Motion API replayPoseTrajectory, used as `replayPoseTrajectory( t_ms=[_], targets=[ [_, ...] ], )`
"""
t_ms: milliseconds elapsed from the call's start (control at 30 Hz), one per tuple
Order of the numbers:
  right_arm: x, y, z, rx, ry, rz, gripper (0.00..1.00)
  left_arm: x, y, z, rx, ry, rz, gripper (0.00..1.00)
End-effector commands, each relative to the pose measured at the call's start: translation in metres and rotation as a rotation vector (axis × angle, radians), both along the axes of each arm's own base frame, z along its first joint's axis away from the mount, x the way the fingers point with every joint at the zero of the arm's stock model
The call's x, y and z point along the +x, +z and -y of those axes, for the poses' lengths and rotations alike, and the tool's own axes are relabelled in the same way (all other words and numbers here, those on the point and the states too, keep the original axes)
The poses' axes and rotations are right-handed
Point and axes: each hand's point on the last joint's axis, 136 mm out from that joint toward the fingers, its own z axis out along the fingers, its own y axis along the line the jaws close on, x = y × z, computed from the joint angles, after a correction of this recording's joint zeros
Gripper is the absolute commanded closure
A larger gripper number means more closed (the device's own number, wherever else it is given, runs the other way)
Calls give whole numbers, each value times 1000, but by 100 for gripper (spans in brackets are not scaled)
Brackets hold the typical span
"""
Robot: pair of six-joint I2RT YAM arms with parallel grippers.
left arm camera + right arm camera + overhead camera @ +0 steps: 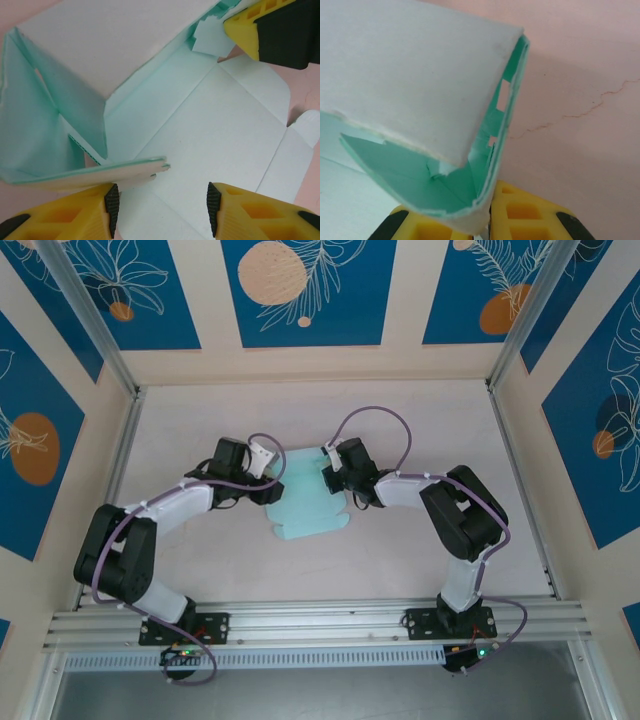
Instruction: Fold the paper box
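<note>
R gripper (487, 220) is pinching a raised wall of the paper box (310, 502), lying on the table (200, 420) btwn both arms, while L gripper (161, 207) is hovering jaws apart over its flat panel, and it's looking like thin, light, bendy card, prob best gripped near creases, not flap tips.

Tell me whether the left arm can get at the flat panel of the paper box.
Probably yes: the left gripper hangs open right over the flat panel of the paper box, with a raised flap partly between. The right gripper pinches the raised fold, off to one side.
</note>
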Motion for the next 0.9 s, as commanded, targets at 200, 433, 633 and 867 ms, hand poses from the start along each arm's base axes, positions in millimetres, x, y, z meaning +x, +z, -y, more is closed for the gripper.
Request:
replayPoseTrajectory(
  t_ms=[200, 433, 633, 867],
  targets=[
    [0, 0, -8, 17, 17, -7, 86, -15, 56, -42, 19, 226, 132, 50],
    [0, 1, -10, 22, 25, -9, 86, -12, 43, -91, 132, 452, 140, 51],
    [0, 2, -11, 25, 28, -7, 86, 1, 17, -98, 204, 446, 77, 50],
    [1, 2, -11, 24, 27, -5, 86, 25, 0, -85, 253, 347, 75, 48]
  ],
)
